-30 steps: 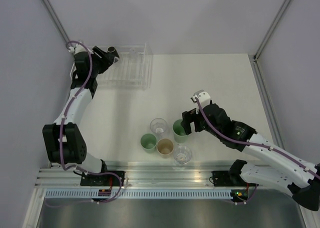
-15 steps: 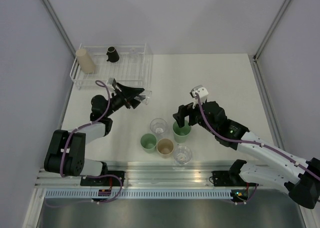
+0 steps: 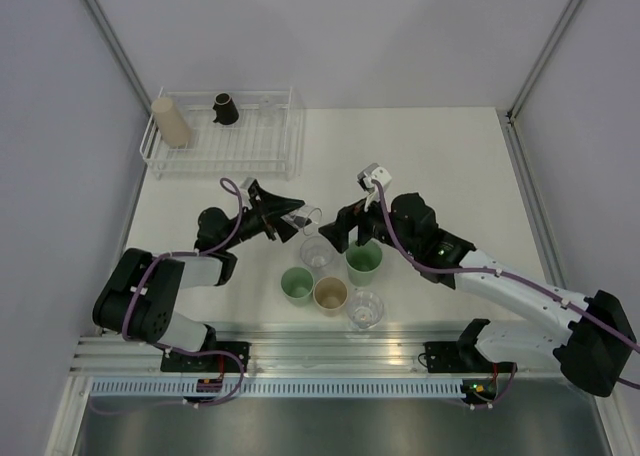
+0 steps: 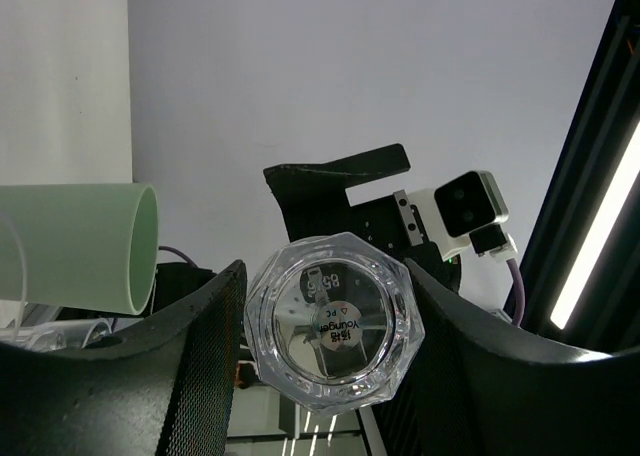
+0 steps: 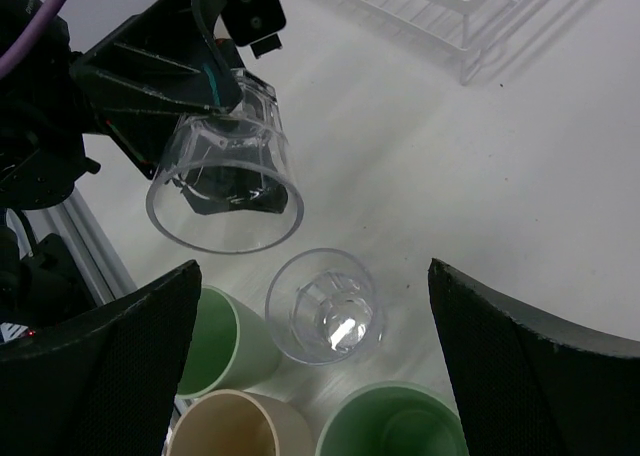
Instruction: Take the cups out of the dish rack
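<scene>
Clear faceted plastic tumbler (image 4: 335, 321), clamped sideways between fingers of left end effector (image 3: 291, 209); right end effector (image 3: 347, 236) just beside, jaws wide, holding nothing.

Bright, even diffuse light, all views well exposed. Only faint soft shadows under the white wire dish rack (image 3: 225, 164). Left wrist: white light strip (image 4: 595, 236) blows out at right edge; glints on clear faceted plastic cup (image 4: 335, 321). Right wrist: right gripper's black fingers (image 5: 100, 376) slightly soft, close to lens.
</scene>
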